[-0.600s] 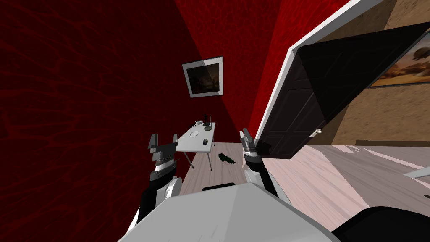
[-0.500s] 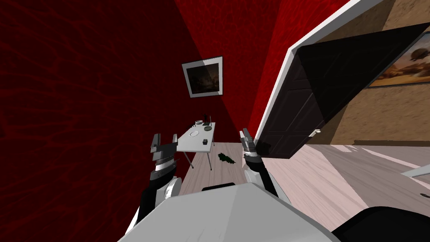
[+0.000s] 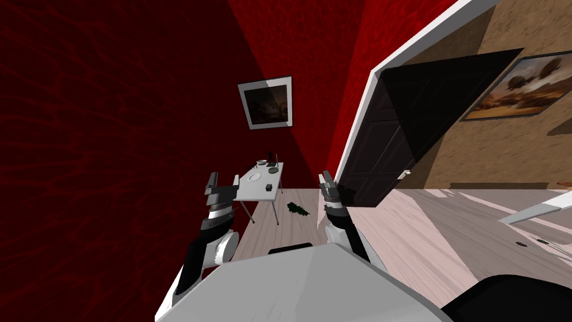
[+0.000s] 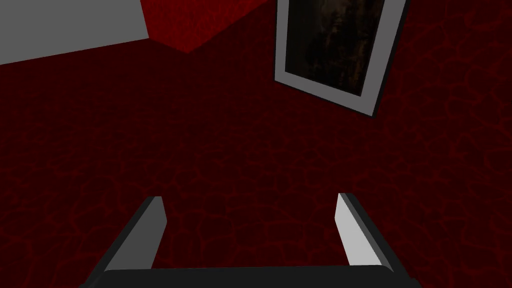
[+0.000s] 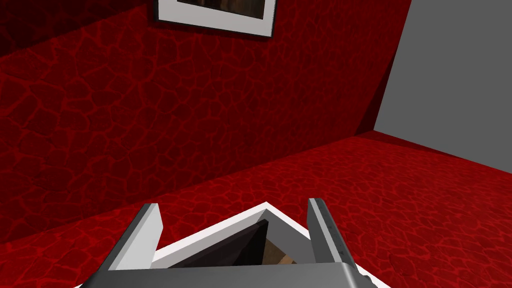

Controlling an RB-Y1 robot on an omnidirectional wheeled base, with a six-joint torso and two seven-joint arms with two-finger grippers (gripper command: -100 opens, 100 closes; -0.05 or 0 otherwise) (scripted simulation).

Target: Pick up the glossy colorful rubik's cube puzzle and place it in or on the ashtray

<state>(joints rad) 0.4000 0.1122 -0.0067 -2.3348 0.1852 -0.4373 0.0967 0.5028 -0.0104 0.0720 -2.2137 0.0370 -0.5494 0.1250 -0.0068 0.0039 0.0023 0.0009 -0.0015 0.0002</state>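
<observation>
A small white table (image 3: 251,192) stands far ahead against the red wall. Near its front edge sits a small dark cube (image 3: 270,187); its colours cannot be made out from here. A dark round dish (image 3: 273,169), likely the ashtray, lies further back on the table. My left gripper (image 3: 223,181) is raised in front of the table's left side, well short of it, and is open and empty (image 4: 250,200). My right gripper (image 3: 327,180) is raised to the right of the table, also open and empty (image 5: 234,205).
A white plate (image 3: 255,177), a small bowl (image 3: 261,162) and dark upright items (image 3: 270,155) share the table. A green leafy thing (image 3: 298,209) lies on the wooden floor beside a table leg. A dark door (image 3: 385,162) stands open on the right.
My view has swung a little: the door and the doorway's painting slid left, and the table shifted slightly left. Both grippers stay open, but the left one has moved slightly up and to the right.
</observation>
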